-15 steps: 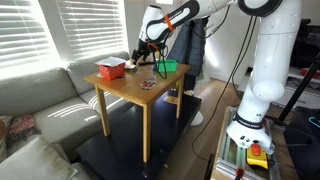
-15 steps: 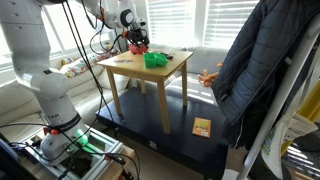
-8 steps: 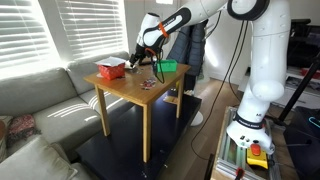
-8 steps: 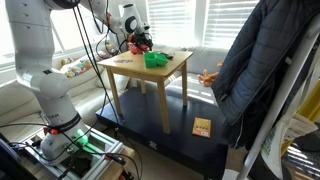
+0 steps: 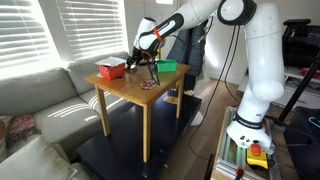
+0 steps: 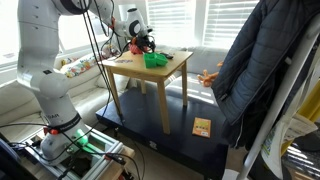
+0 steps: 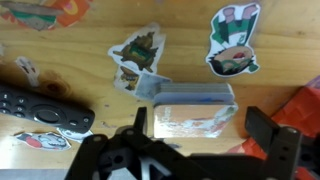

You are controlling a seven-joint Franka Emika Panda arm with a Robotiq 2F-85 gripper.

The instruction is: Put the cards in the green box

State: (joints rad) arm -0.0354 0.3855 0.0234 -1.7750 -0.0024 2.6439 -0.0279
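Wooden table (image 5: 135, 92) | green box (image 5: 168, 66) bright, low-walled | tool (image 7: 199, 122) wide, straddling cards (image 7: 195, 104)

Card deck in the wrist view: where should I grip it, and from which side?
Probably straight down from above: the card deck lies flat on the table as a low stack. Close the jaws on its two short ends, low, so the bottom cards come too; the gripper straddles it, open.
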